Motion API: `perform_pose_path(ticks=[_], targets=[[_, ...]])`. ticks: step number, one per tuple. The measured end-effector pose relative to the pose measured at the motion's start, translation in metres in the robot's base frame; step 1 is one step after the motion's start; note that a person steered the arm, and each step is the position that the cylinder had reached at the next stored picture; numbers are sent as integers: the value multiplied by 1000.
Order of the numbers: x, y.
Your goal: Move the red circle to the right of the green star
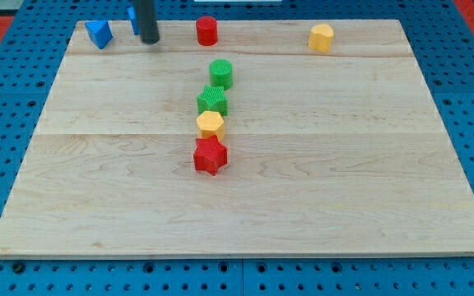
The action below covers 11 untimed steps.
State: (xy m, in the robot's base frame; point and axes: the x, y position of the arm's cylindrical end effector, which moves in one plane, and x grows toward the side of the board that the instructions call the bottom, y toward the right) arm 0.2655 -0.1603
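The red circle (206, 30) stands near the board's top edge, a little left of centre. The green star (212, 101) lies below it in a column of blocks, just under a green circle (221, 73). My tip (149, 39) comes down from the view's top and rests on the board left of the red circle, with a gap between them. It stands right beside a blue block (132, 18) that the rod partly hides.
A yellow hexagon (211, 124) and a red star (210, 154) continue the column below the green star. A blue block (99, 34) sits at the top left corner. A yellow block (322, 38) sits at the top right. The wooden board (344, 164) lies on blue pegboard.
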Motion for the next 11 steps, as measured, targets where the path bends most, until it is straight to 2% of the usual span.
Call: perform_pose_path(ticks=[1, 2, 3, 4, 5, 7, 8, 10, 11], targets=[[-4, -93], [-52, -78], [-46, -74], [7, -36], [-18, 23], [-67, 40], [-70, 93], [8, 255], [54, 278]])
